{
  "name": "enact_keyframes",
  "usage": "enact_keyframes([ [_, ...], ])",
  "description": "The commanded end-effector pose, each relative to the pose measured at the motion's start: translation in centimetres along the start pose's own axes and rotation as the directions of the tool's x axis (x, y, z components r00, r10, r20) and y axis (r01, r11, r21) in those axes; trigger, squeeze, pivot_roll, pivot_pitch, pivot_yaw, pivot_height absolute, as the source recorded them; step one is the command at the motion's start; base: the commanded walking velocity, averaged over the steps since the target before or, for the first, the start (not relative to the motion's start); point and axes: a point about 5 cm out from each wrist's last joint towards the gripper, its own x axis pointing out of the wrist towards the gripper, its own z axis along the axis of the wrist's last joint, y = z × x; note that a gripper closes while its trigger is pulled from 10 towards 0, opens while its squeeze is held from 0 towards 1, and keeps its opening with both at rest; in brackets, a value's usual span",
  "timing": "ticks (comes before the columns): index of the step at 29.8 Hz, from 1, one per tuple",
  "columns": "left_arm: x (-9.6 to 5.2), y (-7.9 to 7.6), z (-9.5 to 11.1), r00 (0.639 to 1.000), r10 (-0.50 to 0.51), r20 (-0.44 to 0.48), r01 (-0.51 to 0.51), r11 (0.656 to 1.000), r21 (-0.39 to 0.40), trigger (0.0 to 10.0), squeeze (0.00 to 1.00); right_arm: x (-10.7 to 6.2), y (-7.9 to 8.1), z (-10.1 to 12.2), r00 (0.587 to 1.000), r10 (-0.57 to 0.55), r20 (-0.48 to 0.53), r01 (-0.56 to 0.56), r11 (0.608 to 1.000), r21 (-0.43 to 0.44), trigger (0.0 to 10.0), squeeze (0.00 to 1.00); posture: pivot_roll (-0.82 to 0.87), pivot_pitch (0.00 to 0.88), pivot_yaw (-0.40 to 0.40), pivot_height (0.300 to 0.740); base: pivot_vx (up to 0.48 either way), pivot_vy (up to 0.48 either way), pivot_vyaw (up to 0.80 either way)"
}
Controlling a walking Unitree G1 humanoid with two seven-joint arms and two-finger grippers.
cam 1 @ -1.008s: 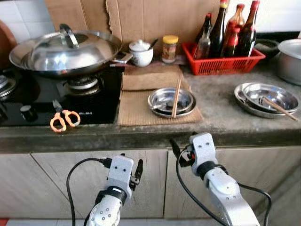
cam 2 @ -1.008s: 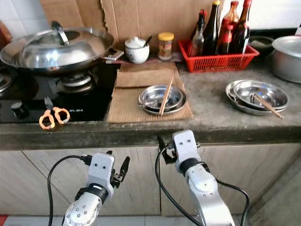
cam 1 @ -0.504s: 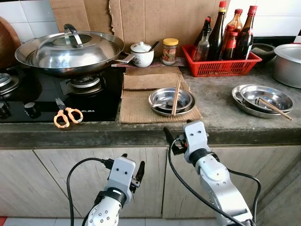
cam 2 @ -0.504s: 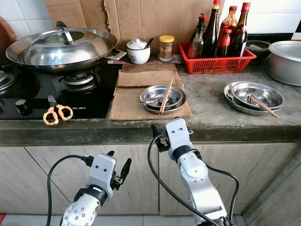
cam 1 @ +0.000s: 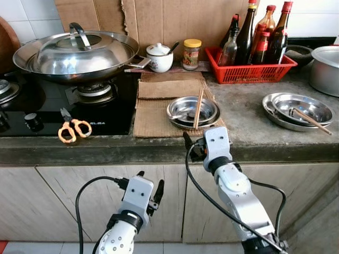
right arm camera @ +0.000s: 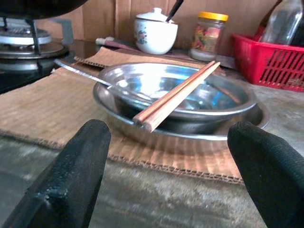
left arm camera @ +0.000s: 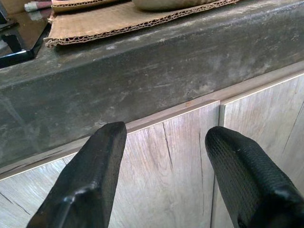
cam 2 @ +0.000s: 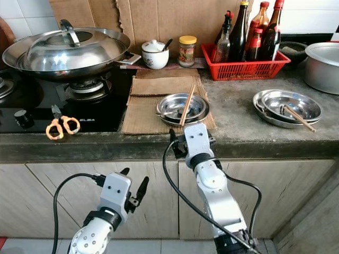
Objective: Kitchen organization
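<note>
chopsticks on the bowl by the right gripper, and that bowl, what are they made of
Chopsticks: look like wood or bamboo, matte reddish-brown with a paler cut end. Bowl: apparently stainless steel, polished, with mirror-like reflections. The open right gripper faces them.

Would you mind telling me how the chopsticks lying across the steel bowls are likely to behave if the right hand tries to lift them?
The chopsticks look thin, stiff and light. They rest loosely across the steel bowls' rim, so a nudge may roll or slide them off. As a loose pair, they could split apart when the open right hand closes.
</note>
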Motion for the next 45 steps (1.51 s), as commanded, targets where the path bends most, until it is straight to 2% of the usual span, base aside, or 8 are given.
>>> enact_keyframes([
  [1, 0.0, -0.1, 0.5, 1.000, -0.003, 0.024, 0.003, 1.000, 0.013, 10.0, 0.00, 0.4, -0.1, 0.4, 1.000, -0.018, 0.015, 0.018, 1.000, 0.000, 10.0, 0.00, 0.07, 0.040, -0.015, 0.740, 0.000, 0.000, 0.00],
  [23, 0.0, -0.2, 0.4, 1.000, -0.002, 0.023, 0.002, 1.000, 0.013, 10.0, 0.00, 1.1, 0.5, 0.9, 0.999, -0.025, 0.029, 0.025, 0.999, 0.024, 10.0, 0.00, 0.07, 0.041, -0.020, 0.740, 0.000, 0.000, 0.00],
  [25, 0.0, -0.2, 0.4, 1.000, -0.002, 0.022, 0.002, 1.000, 0.012, 10.0, 0.00, 1.2, 0.5, 1.0, 0.999, -0.029, 0.031, 0.028, 0.999, 0.026, 0.0, 0.00, 0.07, 0.040, -0.019, 0.740, 0.000, 0.000, 0.00],
  [29, 0.0, -0.2, 0.4, 1.000, -0.004, 0.021, 0.003, 1.000, 0.013, 10.0, 0.00, 1.3, 0.5, 1.0, 0.999, -0.028, 0.029, 0.027, 0.999, 0.028, 10.0, 0.00, 0.07, 0.038, -0.022, 0.740, 0.000, 0.000, 0.00],
  [37, 0.0, -0.2, 0.3, 1.000, -0.005, 0.020, 0.005, 1.000, 0.014, 10.0, 0.00, 1.4, 0.5, 1.0, 0.999, -0.032, 0.030, 0.031, 0.999, 0.030, 10.0, 0.00, 0.07, 0.036, -0.021, 0.740, 0.000, 0.000, 0.00],
  [38, 0.0, -0.2, 0.3, 1.000, -0.005, 0.020, 0.005, 1.000, 0.013, 10.0, 0.00, 1.4, 0.4, 1.0, 0.999, -0.034, 0.030, 0.033, 0.999, 0.029, 1.3, 0.00, 0.07, 0.034, -0.023, 0.740, 0.000, 0.000, 0.00],
  [41, 0.0, -0.2, 0.3, 1.000, -0.007, 0.020, 0.006, 1.000, 0.013, 10.0, 0.00, 1.4, 0.4, 1.0, 0.999, -0.035, 0.030, 0.034, 0.999, 0.030, 0.0, 0.00, 0.07, 0.034, -0.021, 0.740, 0.000, 0.000, 0.00],
  [45, 0.0, -0.2, 0.3, 1.000, -0.009, 0.020, 0.008, 1.000, 0.015, 10.0, 0.00, 1.4, 0.5, 1.0, 0.999, -0.033, 0.030, 0.032, 0.999, 0.034, 10.0, 0.00, 0.07, 0.032, -0.024, 0.740, 0.000, 0.000, 0.00],
])
